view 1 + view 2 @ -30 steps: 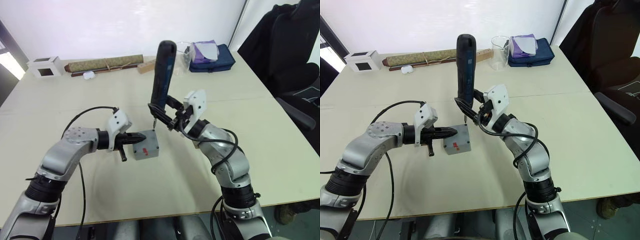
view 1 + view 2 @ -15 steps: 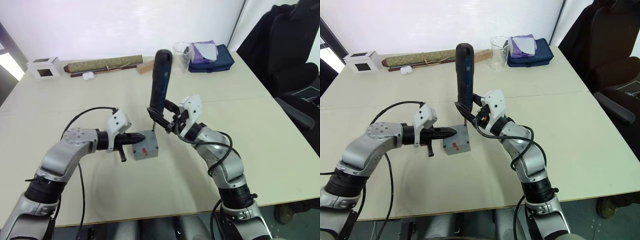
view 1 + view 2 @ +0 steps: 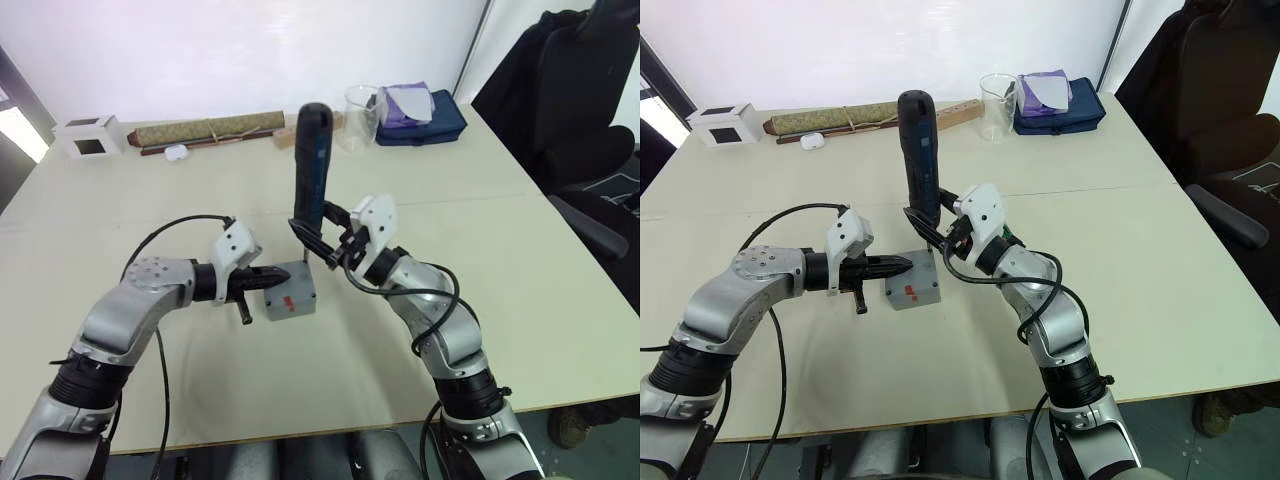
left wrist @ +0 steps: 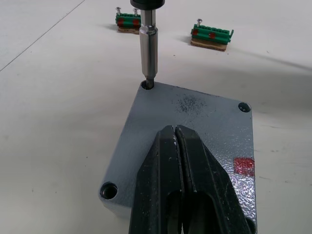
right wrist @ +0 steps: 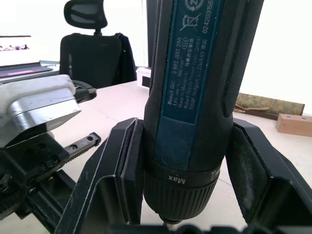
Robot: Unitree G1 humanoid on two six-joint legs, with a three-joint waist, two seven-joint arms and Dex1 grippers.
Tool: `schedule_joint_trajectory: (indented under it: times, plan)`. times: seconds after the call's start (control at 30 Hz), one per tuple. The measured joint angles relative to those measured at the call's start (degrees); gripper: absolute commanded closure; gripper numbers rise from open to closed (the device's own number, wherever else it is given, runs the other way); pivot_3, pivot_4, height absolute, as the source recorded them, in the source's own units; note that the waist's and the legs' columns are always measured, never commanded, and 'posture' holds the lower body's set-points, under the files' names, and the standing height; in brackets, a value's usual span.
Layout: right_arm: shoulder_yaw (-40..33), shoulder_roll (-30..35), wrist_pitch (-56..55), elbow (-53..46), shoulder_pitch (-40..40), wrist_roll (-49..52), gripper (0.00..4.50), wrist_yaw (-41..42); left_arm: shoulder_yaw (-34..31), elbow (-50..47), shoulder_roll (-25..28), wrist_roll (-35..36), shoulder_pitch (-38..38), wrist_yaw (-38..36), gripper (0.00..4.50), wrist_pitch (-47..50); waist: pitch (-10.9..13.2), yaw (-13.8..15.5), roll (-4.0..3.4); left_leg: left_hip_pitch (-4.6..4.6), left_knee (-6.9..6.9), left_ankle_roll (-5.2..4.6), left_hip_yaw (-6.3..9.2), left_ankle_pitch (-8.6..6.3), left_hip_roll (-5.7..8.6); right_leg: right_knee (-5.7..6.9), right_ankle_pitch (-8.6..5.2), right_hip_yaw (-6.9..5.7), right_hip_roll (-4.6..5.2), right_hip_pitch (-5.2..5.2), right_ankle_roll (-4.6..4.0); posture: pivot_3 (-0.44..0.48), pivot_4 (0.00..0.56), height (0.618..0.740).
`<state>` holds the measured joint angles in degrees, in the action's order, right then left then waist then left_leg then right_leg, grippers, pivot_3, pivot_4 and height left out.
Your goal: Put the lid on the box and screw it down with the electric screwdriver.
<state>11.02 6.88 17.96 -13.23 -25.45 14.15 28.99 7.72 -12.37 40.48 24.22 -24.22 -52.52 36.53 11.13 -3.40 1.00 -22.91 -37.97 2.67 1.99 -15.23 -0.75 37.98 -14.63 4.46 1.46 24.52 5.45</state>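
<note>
The table (image 3: 520, 300) lies bare and open around the box (image 3: 296, 304), which sits mid-table well clear of every edge, with the lid (image 4: 195, 126) seated flush on it. The right gripper (image 3: 940, 228) holds the electric screwdriver (image 3: 918, 155) upright between its jaws, bit in a far corner screw hole. The left gripper (image 4: 176, 141) presses its closed jaws on the lid

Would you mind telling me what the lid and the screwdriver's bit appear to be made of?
The lid looks like cast metal with a matte, speckled grey finish. The electric screwdriver has a bit that looks like bright steel, smooth and reflective. Neither material is certain from looks alone.
</note>
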Motion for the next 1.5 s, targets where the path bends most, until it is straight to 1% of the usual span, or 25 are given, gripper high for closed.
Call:
schedule_joint_trajectory:
  times: [0.4,0.6,0.97,1.5]
  plan:
    - [1.5,1.02,-2.1,0.22,-0.14,-2.67,2.42,0.58,0.02,0.05,-0.16,-0.04,0.1,0.09,4.5,-0.03,0.0,-0.03,0.0,0.08,0.0,0.0,-0.01,0.0,0.0,0.0,0.0,0.0,0.0,-0.08,0.0,0.0,0.15,0.74]
    - [1.71,0.98,-3.04,2.01,-0.47,-3.43,2.42,0.2,0.13,0.1,-0.43,-0.47,0.33,0.17,4.5,-0.03,-0.03,-0.09,0.04,0.46,0.04,0.0,-0.02,0.0,0.0,-0.02,-0.02,0.02,0.0,-0.45,-0.01,0.0,0.15,0.74]
    - [1.5,-0.19,-0.98,2.25,-0.53,-2.7,2.42,-1.57,0.34,-0.05,-0.29,-1.26,1.45,0.01,4.5,-1.06,-0.39,-0.33,0.07,0.67,0.04,-0.01,0.01,-0.01,-0.03,-0.07,-0.05,0.01,-0.02,-0.71,-0.01,0.0,0.15,0.74]
    - [1.38,0.29,0.9,0.86,-1.0,-1.62,2.42,-0.82,0.34,0.08,-0.31,-1.26,1.48,-0.17,4.5,-1.15,-0.38,-0.42,0.06,0.64,0.09,-0.01,0.01,-0.01,-0.03,-0.2,-0.08,0.01,-0.02,-0.7,-0.01,0.0,0.15,0.74]
